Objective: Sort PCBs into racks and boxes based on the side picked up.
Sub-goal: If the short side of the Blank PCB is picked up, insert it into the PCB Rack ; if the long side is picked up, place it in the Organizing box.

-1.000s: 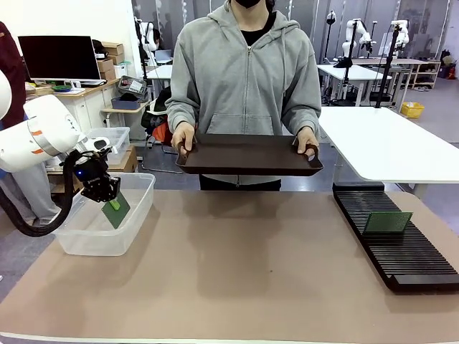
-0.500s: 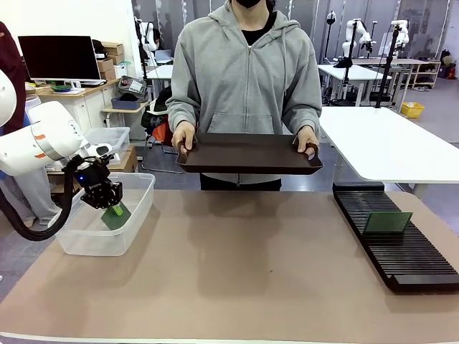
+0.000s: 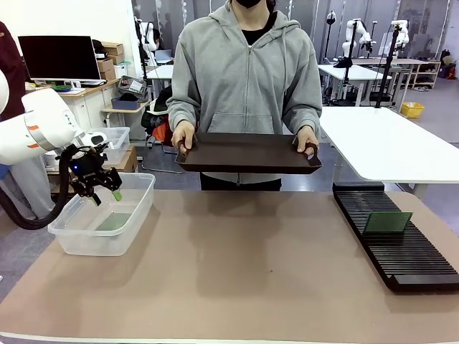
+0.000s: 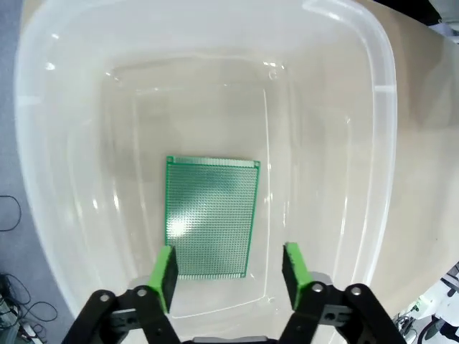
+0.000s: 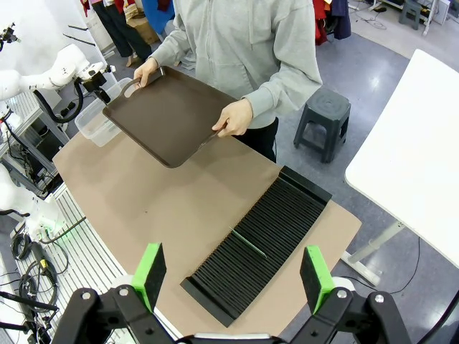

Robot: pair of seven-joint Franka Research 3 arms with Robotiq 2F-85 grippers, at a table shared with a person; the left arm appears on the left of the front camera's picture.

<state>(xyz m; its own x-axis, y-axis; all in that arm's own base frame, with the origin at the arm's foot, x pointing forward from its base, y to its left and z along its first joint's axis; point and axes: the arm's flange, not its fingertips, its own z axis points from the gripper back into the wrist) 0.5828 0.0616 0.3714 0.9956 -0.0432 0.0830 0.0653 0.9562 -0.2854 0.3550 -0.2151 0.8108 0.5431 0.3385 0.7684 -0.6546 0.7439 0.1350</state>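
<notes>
Left wrist view: the left gripper (image 4: 226, 271) is seen wide open and empty, directly above the clear box (image 4: 384, 143), where one PCB (image 4: 211, 217) lies flat on the bottom just below the fingertips. A risk is judged: if the arm is lifted carelessly, the box rim could be clipped and the box shifted on the surface (image 3: 237, 272). The right gripper (image 5: 233, 276) is also spread wide, holding nothing, high above the rack (image 5: 262, 247), where the second PCB (image 3: 387, 223) stands in a slot. Counted: two PCBs, one rack, one box, one brown tray (image 3: 247, 154) held by the person.
</notes>
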